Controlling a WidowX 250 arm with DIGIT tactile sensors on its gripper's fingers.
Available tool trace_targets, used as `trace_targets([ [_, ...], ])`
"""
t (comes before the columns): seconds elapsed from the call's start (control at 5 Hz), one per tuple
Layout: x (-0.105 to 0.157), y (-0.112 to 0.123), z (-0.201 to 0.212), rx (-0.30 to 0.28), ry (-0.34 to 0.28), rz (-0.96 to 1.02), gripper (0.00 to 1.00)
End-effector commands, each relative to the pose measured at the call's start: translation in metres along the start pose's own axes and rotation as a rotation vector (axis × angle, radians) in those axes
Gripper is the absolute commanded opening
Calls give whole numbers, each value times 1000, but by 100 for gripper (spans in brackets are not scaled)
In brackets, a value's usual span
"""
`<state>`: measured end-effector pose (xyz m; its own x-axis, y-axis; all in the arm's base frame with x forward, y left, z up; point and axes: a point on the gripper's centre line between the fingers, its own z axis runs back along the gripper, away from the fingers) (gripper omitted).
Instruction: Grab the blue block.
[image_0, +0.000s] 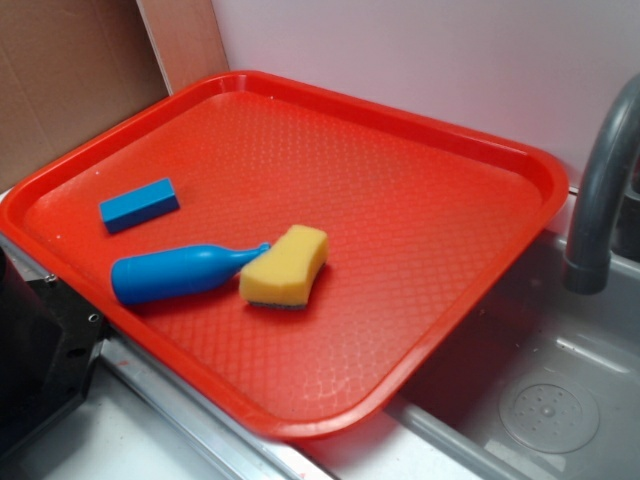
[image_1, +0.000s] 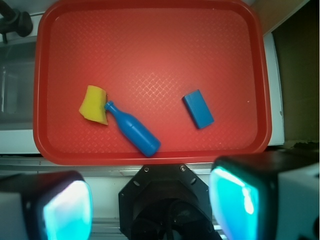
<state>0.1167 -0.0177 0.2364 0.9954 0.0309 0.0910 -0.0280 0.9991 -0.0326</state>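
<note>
A red tray (image_0: 480, 140) carries three things. The blue block (image_0: 139, 204) lies apart near one edge. A blue bottle (image_0: 175, 273) lies on its side, neck touching a yellow sponge (image_0: 286, 266).

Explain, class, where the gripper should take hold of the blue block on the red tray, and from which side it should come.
Probably from straight above, pinching the blue block across its two long flat sides at mid-length. It lies flat on the tray, apart from the blue bottle and yellow sponge, so both sides look free. The gripper stands open at the tray's near edge.
</note>
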Motion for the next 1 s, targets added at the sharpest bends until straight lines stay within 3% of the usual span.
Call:
trace_targets([
  [0.0, 0, 0, 0, 0, 0, 0, 100],
  [0.2, 26, 37, -51, -97, 12, -242, 100],
  [0.6, 34, 66, -113, -98, -91, -539, 100],
  [0.8, 35, 69, -126, -33, -80, -544, 100],
])
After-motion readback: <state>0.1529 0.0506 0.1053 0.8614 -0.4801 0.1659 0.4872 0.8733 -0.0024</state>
